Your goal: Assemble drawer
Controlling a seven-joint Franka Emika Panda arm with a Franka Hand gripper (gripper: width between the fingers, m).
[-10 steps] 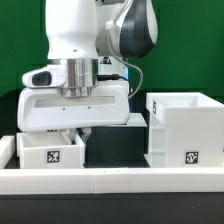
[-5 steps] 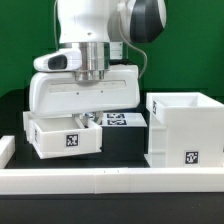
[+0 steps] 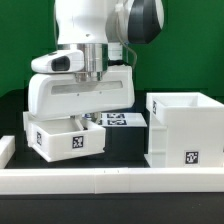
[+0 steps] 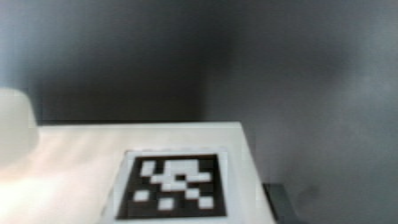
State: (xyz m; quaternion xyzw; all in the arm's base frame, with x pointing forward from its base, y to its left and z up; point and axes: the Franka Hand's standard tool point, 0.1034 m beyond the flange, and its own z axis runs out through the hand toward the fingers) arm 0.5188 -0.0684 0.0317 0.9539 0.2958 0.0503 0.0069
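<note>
Nearest us lies the border wall (image 3: 110,180). Just behind it, on the exterior view's left, 1 tray (image 3: 62,140) of the drawer hangs tilted, seemingly clear of the table. We judge that the gripper (image 3: 86,121) is pinched narrow on its right wall, to carry it toward the housing (image 3: 185,128), which stands apart on the exterior view's right. The wrist view adds only a blurred tag (image 4: 173,185), no fingers.

We face the arm (image 3: 95,30) from low and near over the border wall (image 3: 100,180); our wrist view sits close against a tagged white surface (image 4: 89,150)
</note>
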